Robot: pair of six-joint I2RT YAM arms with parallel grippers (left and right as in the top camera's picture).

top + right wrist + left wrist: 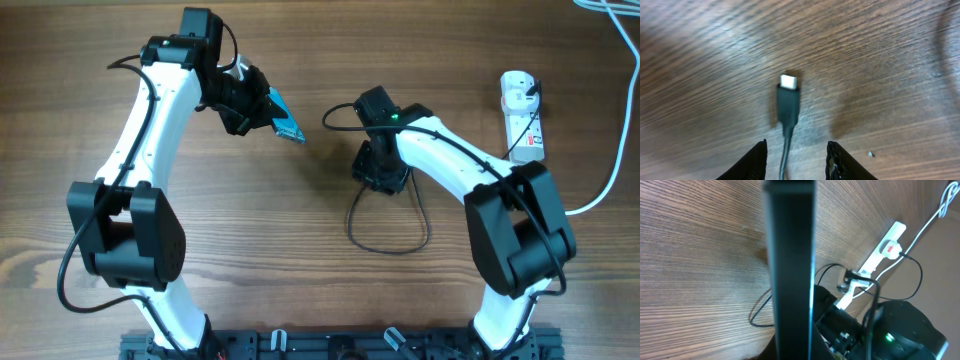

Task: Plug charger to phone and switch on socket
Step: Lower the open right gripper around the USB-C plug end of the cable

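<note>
Right end effector (797,152) low over charger (788,102)

phone (288,118): left of centre | charger (788,102): looped on tabletop (260,260), right of phone | socket (522,125): far right, well apart from phone

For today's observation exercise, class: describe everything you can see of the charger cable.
The charger is a thin black cable looping loosely on the wooden table. Its dark, silver-tipped connector lies on the wood between the open fingers of the right end effector, untouched. The far end seems plugged into the white socket.
</note>
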